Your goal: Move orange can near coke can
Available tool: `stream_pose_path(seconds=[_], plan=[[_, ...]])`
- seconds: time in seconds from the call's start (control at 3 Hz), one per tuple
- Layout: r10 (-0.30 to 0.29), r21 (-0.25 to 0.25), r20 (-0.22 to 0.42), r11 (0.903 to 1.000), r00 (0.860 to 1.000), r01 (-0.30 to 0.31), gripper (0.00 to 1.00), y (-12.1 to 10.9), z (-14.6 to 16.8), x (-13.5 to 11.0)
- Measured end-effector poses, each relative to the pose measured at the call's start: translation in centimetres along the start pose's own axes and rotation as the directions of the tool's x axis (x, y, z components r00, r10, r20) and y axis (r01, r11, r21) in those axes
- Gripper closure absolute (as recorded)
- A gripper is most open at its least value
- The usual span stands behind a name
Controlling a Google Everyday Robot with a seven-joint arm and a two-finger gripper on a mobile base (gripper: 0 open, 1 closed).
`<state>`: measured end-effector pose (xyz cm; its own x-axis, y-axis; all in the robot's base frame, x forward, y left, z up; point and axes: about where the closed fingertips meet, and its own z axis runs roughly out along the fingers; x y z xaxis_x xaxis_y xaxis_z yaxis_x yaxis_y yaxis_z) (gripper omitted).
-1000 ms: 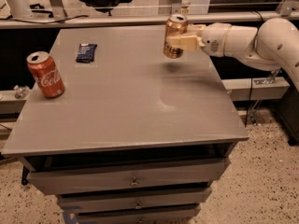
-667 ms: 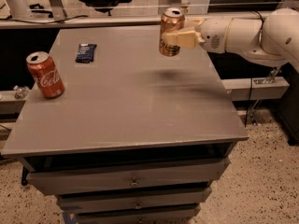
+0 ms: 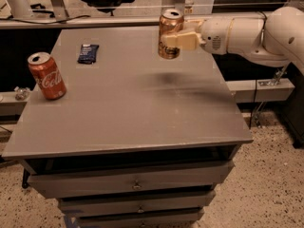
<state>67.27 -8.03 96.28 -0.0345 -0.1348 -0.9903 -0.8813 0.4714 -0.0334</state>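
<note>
The orange can [image 3: 167, 28], golden-orange with a silver top, hangs upright in the air above the far right part of the grey table [image 3: 128, 108]. My gripper [image 3: 174, 40] reaches in from the right and is shut on the can's side. The coke can [image 3: 46, 75], red with white script, stands upright near the table's left edge, far to the left of the held can.
A small dark blue packet [image 3: 88, 53] lies on the far left part of the table, behind the coke can. The table has drawers [image 3: 135, 184] below its front edge. A counter rail and a chair stand behind the table.
My gripper has carried the orange can up and to the left over the table. The coke can and the blue packet have not moved.
</note>
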Motion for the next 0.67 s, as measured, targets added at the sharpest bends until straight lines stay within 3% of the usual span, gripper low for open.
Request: stream_pose_path(seconds=[0.33,0.67], plan=[[-0.003,-0.035,0.03,0.9994,1.0,0.004,1.0,2.1,2.6,0.7],[0.0,-0.098,0.054,0.9951,0.999,0.006,1.0,5.8,7.9,1.0]])
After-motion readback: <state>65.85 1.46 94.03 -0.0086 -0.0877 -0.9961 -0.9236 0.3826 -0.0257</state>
